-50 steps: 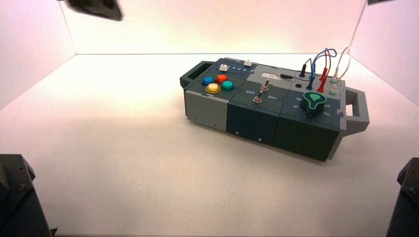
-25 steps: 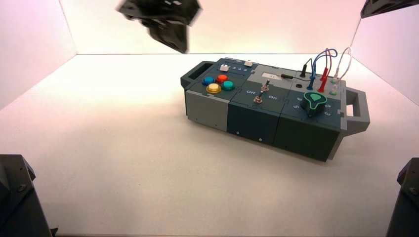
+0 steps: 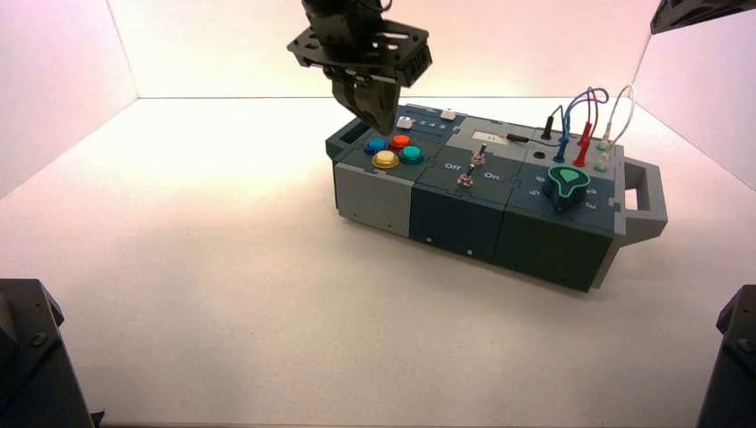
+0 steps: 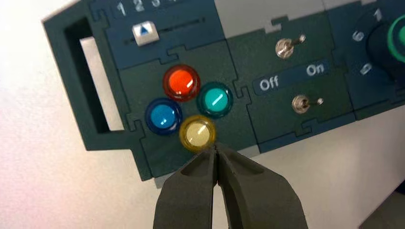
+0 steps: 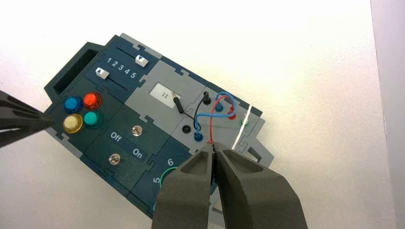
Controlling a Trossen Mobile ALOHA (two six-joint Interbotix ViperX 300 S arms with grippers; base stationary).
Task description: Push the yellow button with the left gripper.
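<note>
Left gripper [image 3: 382,125] poised above box [image 3: 374,198], over its left end, fingertips pinched to a point, holding nothing; in wrist view, tip [image 4: 215,151] just short of yellow button [image 4: 197,133]. Yellow button [image 3: 385,160] at near left corner of box top, blue button [image 4: 163,116], red button [image 4: 181,82] and teal button [image 4: 214,99] crowding close. Likely a stiff, sprung, slippery dome: best pressed square on its crown. Right gripper [image 5: 214,153] parked high over wired right end, jaws closed, empty.
</note>
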